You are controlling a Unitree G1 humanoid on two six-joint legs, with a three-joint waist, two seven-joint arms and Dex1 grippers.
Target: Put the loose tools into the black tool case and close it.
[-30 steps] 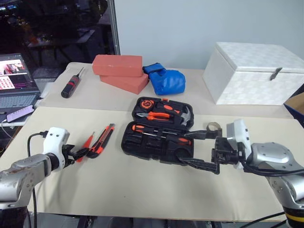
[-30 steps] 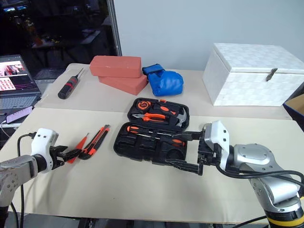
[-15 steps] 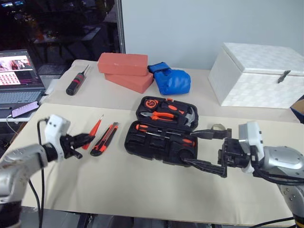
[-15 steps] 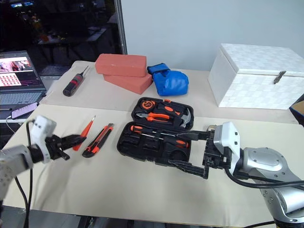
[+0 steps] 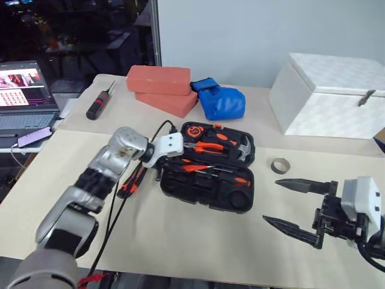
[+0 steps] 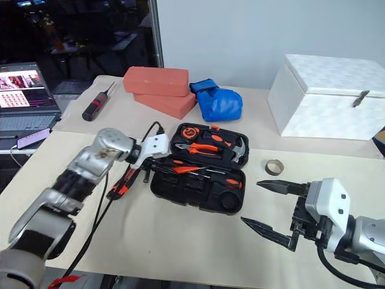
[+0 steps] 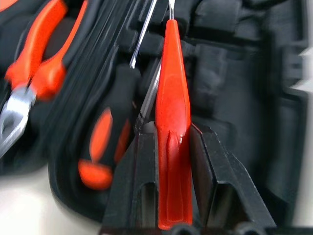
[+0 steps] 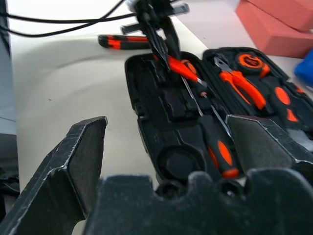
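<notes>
Counts:
- One open black case (image 6: 198,192).
- Two red bricks (image 6: 157,81), stacked.
- One blue bag (image 6: 219,102).
- One white box (image 6: 328,96).
- One tape ring (image 6: 274,167).
- One black screwdriver (image 6: 96,106) on far table.
- One knife (image 6: 122,182) loose beside case.
- One slim red tool (image 7: 172,122).
- One pliers (image 6: 201,149), one hammer (image 6: 236,150) in case lid.
- One laptop (image 6: 27,99), one phone (image 6: 33,138).

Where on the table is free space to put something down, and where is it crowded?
Free: the front strip of the table between the black tool case and the near edge, and the patch between case and white box around the tape ring. Crowded: the case's left side, with the left pincer and utility knife.
</notes>
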